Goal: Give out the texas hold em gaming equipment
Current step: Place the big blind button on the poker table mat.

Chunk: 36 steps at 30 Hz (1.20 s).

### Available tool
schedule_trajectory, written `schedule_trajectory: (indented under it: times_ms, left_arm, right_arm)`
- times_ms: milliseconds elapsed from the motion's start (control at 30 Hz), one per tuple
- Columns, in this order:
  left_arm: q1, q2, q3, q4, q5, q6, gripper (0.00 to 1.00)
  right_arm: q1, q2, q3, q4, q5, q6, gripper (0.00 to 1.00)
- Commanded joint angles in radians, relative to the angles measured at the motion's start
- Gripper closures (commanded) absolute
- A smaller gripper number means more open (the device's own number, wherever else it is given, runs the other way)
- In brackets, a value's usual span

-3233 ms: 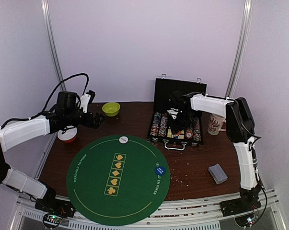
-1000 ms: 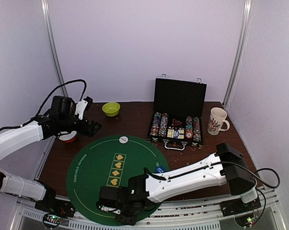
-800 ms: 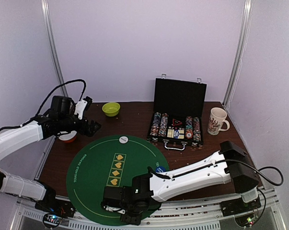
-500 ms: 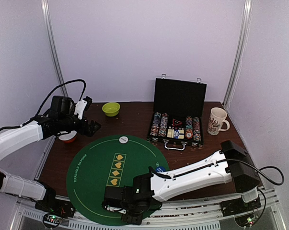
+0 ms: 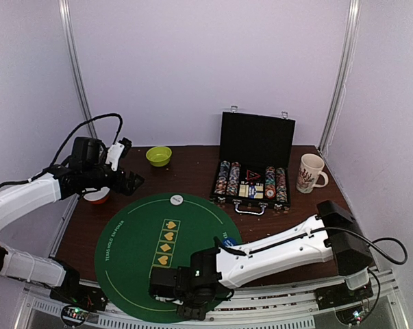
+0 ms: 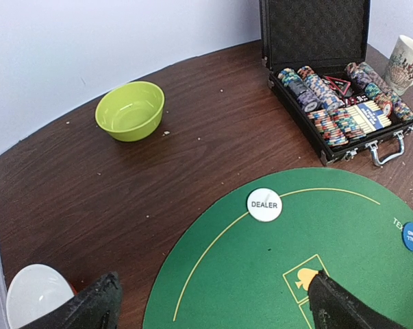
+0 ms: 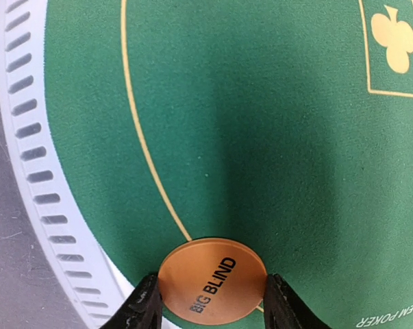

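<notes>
R gripper (image 7: 210,303) pinches orange disc (image 7: 211,279) over mat (image 7: 261,137); L gripper (image 6: 213,305) splayed

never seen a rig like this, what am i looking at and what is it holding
These are two robot arms bolted at the near edge of a table, each ending in a two-finger gripper. The wide picture comes from a fixed camera above and behind them; the other two from a camera on each wrist. On the table lie a green poker mat, an open chip case, a lime bowl and a mug. A white dealer disc and a blue disc sit on the mat. The left gripper is open and empty. The right gripper pinches an orange big blind disc at the mat's near edge.
</notes>
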Motion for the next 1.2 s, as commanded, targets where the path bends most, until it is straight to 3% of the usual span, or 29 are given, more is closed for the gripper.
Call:
schedule_trajectory:
  times_ms: [0,267,600,800,1167]
  left_arm:
    - [0.008,-0.019,-0.008,0.022,0.018,0.017,0.02]
    - [0.013,-0.017,-0.006,0.021,0.021,0.011,0.02]
    - [0.059,-0.022,-0.012,0.037,0.030,-0.020,0.02]
    - [0.068,-0.019,-0.015,0.036,0.044,-0.022,0.02]
    - [0.073,-0.024,-0.020,0.036,0.049,-0.023,0.02]
  right_arm:
    - [0.000,-0.022,0.022,-0.041,0.013,-0.014,0.62]
    - [-0.008,0.051,0.199,0.043,0.008,-0.094,0.63]
    - [-0.125,0.322,0.610,0.325,0.078,-0.066,0.62]
    - [-0.142,0.419,0.658,0.517,0.108,-0.039,0.60]
    - [-0.144,0.619,0.813,0.663,0.146,-0.003,0.65]
